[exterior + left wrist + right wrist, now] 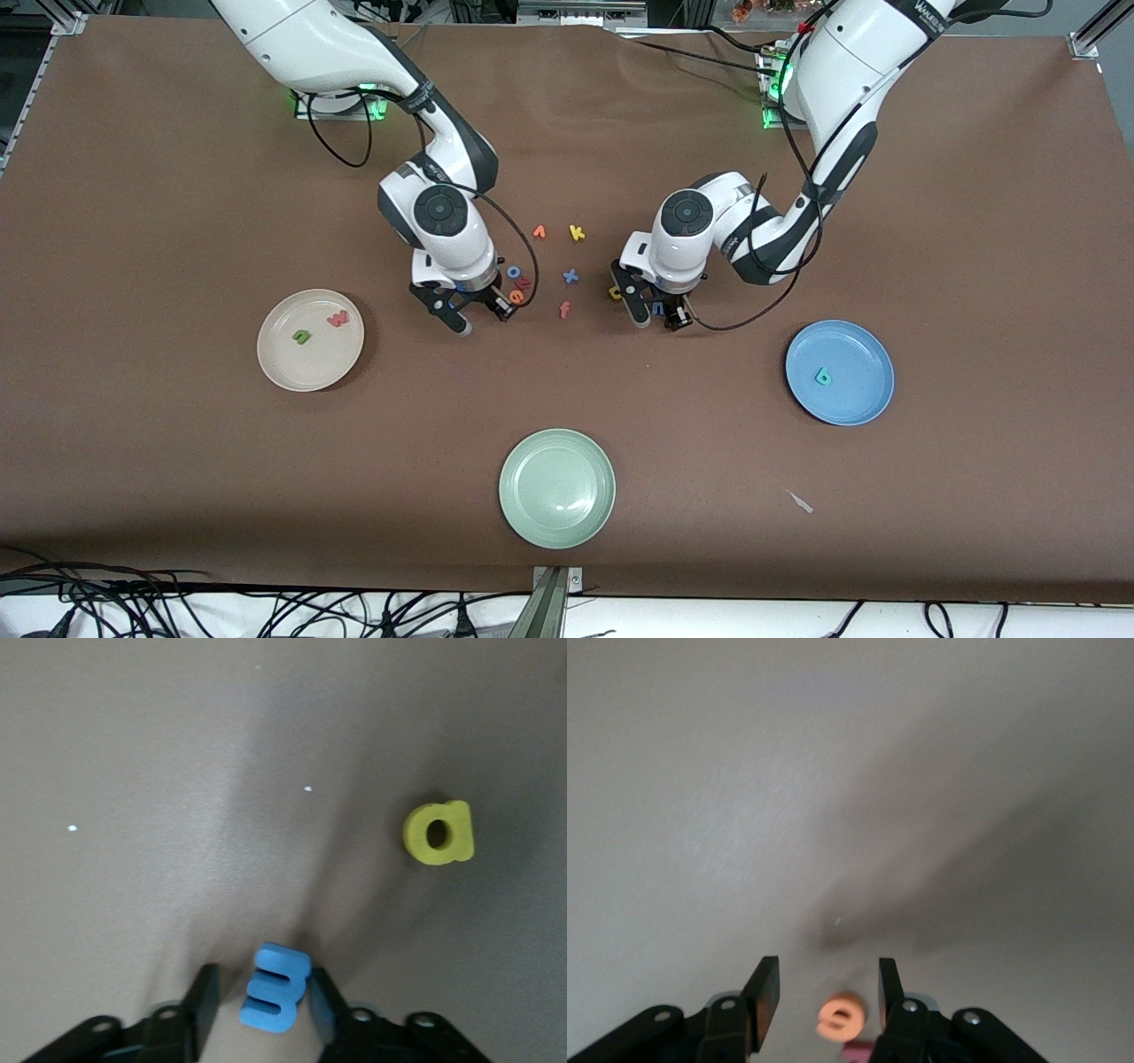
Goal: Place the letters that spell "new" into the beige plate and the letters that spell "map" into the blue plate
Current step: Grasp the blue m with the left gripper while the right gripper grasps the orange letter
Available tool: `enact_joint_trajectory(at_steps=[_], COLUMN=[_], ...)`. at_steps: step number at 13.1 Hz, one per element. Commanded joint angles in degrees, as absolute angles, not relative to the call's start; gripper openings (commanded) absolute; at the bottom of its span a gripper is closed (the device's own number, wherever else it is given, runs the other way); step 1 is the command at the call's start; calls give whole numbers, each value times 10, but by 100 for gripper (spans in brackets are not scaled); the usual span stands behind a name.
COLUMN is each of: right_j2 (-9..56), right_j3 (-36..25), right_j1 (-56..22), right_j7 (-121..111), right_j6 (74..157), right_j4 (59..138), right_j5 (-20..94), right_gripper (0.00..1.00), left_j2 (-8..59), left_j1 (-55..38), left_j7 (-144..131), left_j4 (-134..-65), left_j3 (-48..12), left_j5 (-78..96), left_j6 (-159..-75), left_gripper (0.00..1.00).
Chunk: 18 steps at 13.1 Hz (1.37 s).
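Note:
The blue m (276,988) lies on the table between the fingers of my left gripper (263,983), which is down over it (660,317). One finger touches the m and a gap shows at the other. The yellow a (438,833) lies close by (614,291). My right gripper (828,979) stands open with the orange e (840,1017) between its fingers, untouched. The beige plate (310,372) holds the green n (302,336) and the pinkish-red w (337,318). The teal p (823,376) lies in the blue plate (855,403).
Loose letters lie between the two grippers: a blue o (514,272), an orange v (539,232), a yellow k (577,232), a blue x (570,276) and a pinkish-red f (563,310). A pale green plate (556,487) sits nearest the front camera.

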State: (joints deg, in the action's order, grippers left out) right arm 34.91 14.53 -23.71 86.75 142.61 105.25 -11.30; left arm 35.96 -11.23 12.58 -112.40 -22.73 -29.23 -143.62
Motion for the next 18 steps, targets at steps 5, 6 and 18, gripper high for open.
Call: enact_joint_trajectory(at_steps=[5, 6, 18], right_j2=[381, 385, 382], right_j3=[147, 147, 146], right_j1=[-255, -256, -257], right_j7=[889, 889, 887], right_j6=[1448, 1452, 1457], right_j4=[1033, 1034, 1059], right_j5=[-117, -120, -120], right_gripper=[53, 53, 53], left_j2=[333, 317, 278], left_j1=[-85, -83, 184], left_j7=[121, 122, 378], left_j4=[-1128, -1128, -1123], left_j3=[-232, -233, -305], left_j5=[-310, -309, -301], left_j6=[-1415, -1383, -1273], left_gripper=[0, 0, 2])
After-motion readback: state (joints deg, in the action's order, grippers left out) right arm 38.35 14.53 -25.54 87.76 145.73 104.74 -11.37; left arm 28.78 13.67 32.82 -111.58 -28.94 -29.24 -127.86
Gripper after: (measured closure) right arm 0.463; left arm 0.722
